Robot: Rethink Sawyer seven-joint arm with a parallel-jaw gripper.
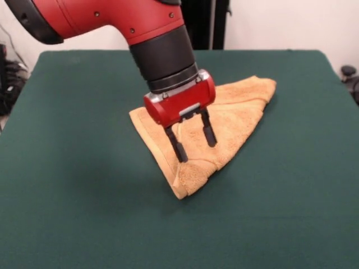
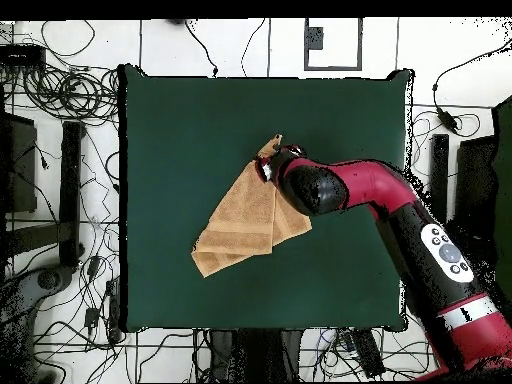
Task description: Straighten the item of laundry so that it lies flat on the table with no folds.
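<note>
Dark green felt table (image 1: pixel 78 213) fills the frame; mid-frame, a folded orange-tan terry towel (image 1: pixel 238 112) lies under the red gripper (image 1: pixel 195 144), fingers apart, holding nothing.

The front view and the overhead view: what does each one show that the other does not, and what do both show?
Only the front view shows the gripper clearly: its two dark fingers are spread apart, above the towel near its pointed corner closest to the camera. Only the overhead view shows the whole table, the arm reaching in from the lower right edge, and the cables on the floor around it. Both show the orange-tan towel folded into a rough triangle, not flat, on the green table, with the arm over it.
</note>
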